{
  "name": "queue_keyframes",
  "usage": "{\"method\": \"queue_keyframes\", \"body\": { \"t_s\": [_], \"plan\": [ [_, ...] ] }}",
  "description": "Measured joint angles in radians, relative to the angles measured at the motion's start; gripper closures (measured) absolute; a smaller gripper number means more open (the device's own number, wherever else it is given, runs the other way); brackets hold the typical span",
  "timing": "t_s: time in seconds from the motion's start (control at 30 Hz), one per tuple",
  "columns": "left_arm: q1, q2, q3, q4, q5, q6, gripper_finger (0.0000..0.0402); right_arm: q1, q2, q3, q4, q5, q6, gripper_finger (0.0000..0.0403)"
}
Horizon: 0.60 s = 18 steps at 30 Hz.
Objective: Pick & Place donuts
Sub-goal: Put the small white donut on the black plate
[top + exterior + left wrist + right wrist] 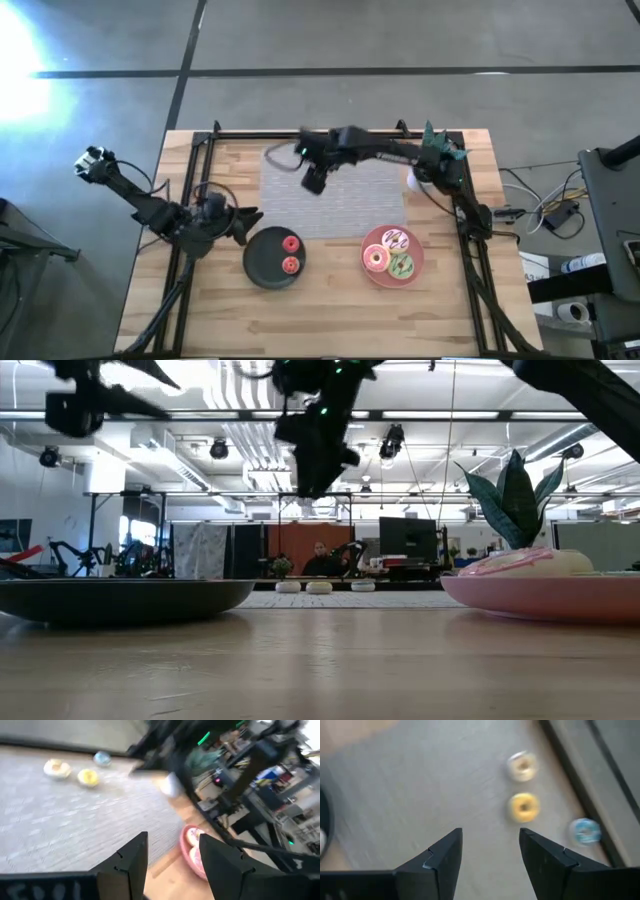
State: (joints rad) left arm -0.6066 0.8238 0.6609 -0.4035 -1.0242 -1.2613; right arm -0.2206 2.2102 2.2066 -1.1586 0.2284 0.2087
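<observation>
The workshop was a large open hall with ceiling lights and a person seated far behind the table (330,310), which was pale wood with a grey woven mat (340,195) laid across its far half. The dark plate (262,262) sat on the near side and carried two small red donuts (291,254). The pink plate (376,275) lay well apart to its right and carried the three larger donuts (392,256), one white with dark stripes, one pink-orange, one green. Judging by that split, the sorting went by size.

Three tiny donuts (523,806) remained on the mat near its far edge: a pale one, a yellow one and a blue one, close together, smooth plastic rings by the look of them.

The right gripper (314,180) hung above the mat with its fingers (442,855) spread apart and empty, aimed toward those three; I judged it was lining up on the yellow one. The left gripper (247,220) was moving high above the table beside the dark plate, fingers parted, holding nothing.
</observation>
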Motion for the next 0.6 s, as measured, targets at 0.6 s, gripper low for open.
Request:
{"method": "queue_keyframes", "body": {
  "t_s": [0.6],
  "plan": [
    [0.267,0.008,0.001,0.109,0.265,0.22,0.025,-0.282,0.042,-0.082,0.12,-0.252,0.035,0.022]
  ]
}}
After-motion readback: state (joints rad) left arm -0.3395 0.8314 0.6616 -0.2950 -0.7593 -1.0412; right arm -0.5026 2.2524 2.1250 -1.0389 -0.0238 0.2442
